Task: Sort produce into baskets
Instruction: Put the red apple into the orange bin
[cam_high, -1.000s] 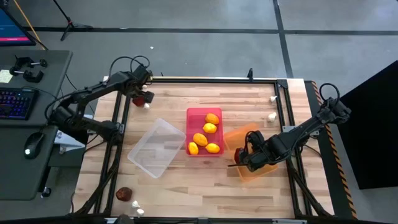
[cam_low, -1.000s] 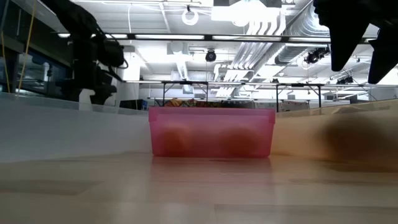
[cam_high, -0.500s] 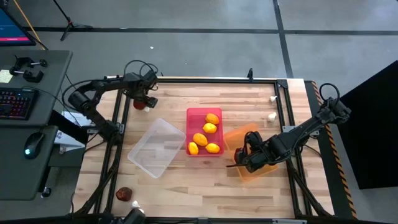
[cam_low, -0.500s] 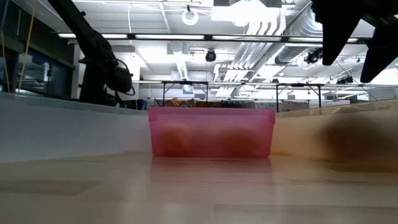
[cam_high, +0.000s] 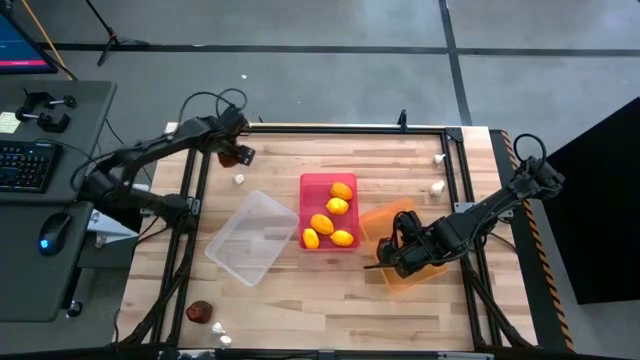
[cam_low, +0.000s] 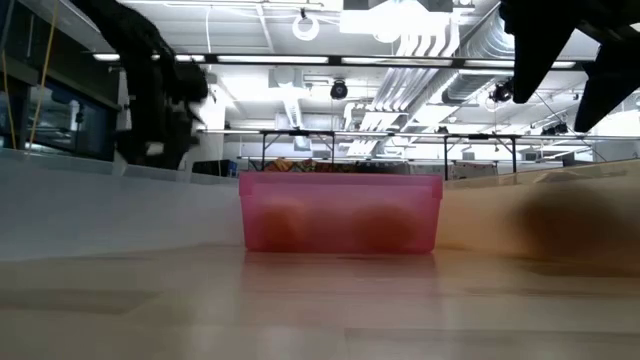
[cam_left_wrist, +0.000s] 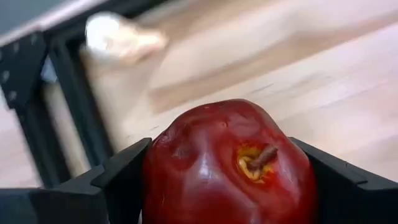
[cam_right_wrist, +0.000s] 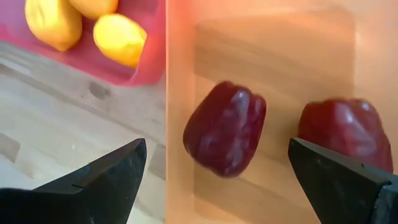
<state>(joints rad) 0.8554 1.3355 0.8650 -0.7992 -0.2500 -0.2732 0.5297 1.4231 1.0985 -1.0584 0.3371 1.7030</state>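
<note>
Three shallow bins sit on my wooden tabletop (cam_high: 300, 290). The red-pink bin (cam_high: 327, 212) stands in the middle and holds five yellow-orange lemon-like fruits (cam_high: 337, 206). Just to its right, touching it, lies the translucent orange bin (cam_high: 404, 260); my right wrist view shows two dark red fruits (cam_right_wrist: 226, 127) lying inside it, side by side and apart from each other. To the left of the red-pink bin lies the clear bin (cam_high: 248, 237), turned at an angle, with nothing that I can see in it. My left gripper (cam_high: 238, 154) is at the far left corner of the tabletop, its fingers (cam_left_wrist: 118, 177) closed on a dark red apple-like fruit (cam_left_wrist: 230, 165) whose stem end faces the wrist camera. A whitish garlic-like bulb (cam_high: 239, 179) rests on the wood just beside that gripper. My right gripper (cam_high: 390, 255) hangs over the orange bin with its fingers (cam_right_wrist: 102, 174) spread wide, holding nothing. Two more whitish bulbs (cam_high: 437, 186) lie by the far right edge, one nearer the corner. At the near left corner lies another dark red fruit (cam_high: 199, 311) with small whitish bulbs just beside it; I cannot count those bulbs surely. I can read no labels or writing on any bin.
</note>
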